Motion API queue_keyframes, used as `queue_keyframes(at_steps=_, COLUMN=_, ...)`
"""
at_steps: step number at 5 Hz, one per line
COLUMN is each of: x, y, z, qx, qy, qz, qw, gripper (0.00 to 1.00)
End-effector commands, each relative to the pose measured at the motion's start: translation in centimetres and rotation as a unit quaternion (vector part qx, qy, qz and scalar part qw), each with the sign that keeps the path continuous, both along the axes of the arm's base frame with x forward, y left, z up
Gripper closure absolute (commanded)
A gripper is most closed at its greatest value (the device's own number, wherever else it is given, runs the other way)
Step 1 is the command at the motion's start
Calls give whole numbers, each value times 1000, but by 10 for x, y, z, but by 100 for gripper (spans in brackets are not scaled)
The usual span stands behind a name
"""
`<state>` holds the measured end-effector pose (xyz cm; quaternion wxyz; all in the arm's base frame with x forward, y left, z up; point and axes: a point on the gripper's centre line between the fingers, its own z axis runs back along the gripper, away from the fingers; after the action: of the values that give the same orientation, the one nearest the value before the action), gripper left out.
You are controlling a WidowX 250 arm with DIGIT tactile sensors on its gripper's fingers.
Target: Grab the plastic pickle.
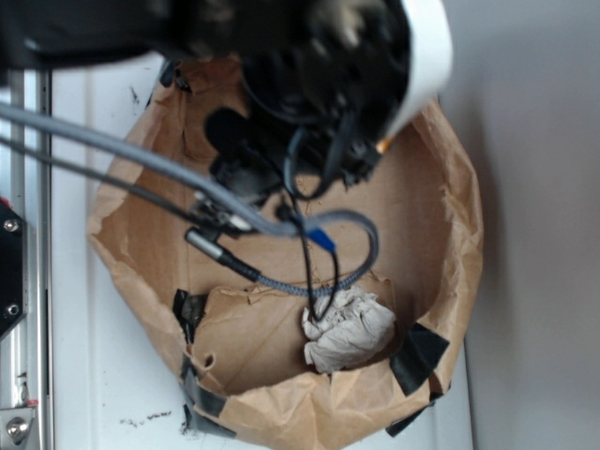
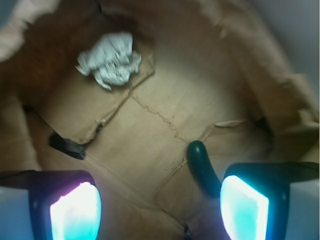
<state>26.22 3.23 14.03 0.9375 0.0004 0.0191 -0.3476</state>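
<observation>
Glossy curved plastic pickle, rounded ends

Plastic pickle partly behind a glowing finger; fingers cut by frame bottom.

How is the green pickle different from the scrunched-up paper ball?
The plastic pickle is dark green, smooth and shiny; the paper wad is off-white, wrinkly and dull. The pickle is a long, slightly curved shape; the wad is a lumpy clump. The pickle lies near the open claw; the wad sits farther off. Both rest inside the brown paper bag.
</observation>
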Motion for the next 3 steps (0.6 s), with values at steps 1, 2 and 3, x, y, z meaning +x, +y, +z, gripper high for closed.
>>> queue_keyframes(at_steps=1, x=-9, y=13, z=-21, qx=29, qy=-15, qz=-65, qw=997, gripper=0)
queue_keyframes(at_steps=2, x=4, y=35, z=-27, qx=4, qy=-10, qz=-98, qw=995, gripper=0)
queue_keyframes(at_steps=3, x=16, y=49, z=-26, qx=1, qy=-21, qz=-75, qw=997, gripper=0)
